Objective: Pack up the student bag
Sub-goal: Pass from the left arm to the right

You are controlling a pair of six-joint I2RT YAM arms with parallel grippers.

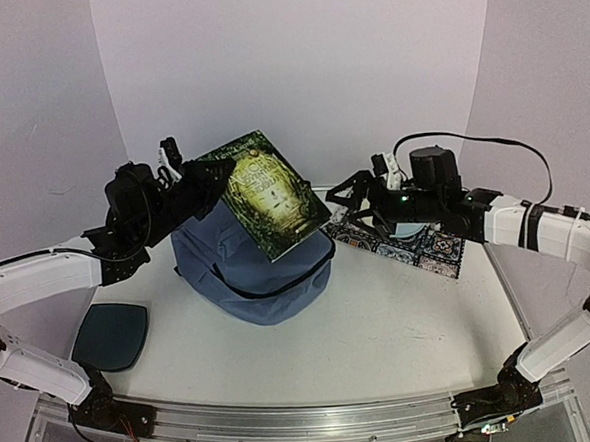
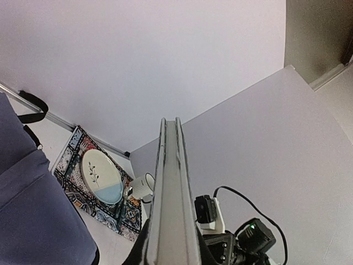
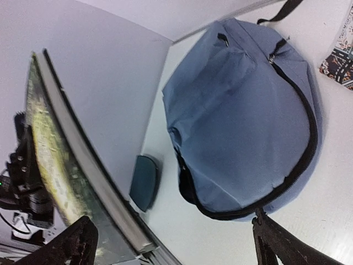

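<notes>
The slate-blue student bag (image 1: 240, 269) lies on the table with its black zipper partly undone; a dark gap shows at one side of the bag (image 3: 248, 105). A green-covered book (image 1: 271, 194) hangs tilted above it. My left gripper (image 1: 204, 178) is shut on the book's left edge. In the left wrist view the book's page edge (image 2: 171, 187) runs up out of my left gripper (image 2: 171, 248). My right gripper (image 1: 346, 204) is open just right of the book. In the right wrist view its dark fingers (image 3: 69, 245) stand wide apart, with the book's corner (image 3: 118, 221) between them.
A dark teal pad (image 1: 110, 335) lies at the front left. A patterned mat (image 1: 432, 256) at the back right carries a plate (image 2: 102, 176) and a white cup (image 2: 144, 186). White walls close in behind and on both sides.
</notes>
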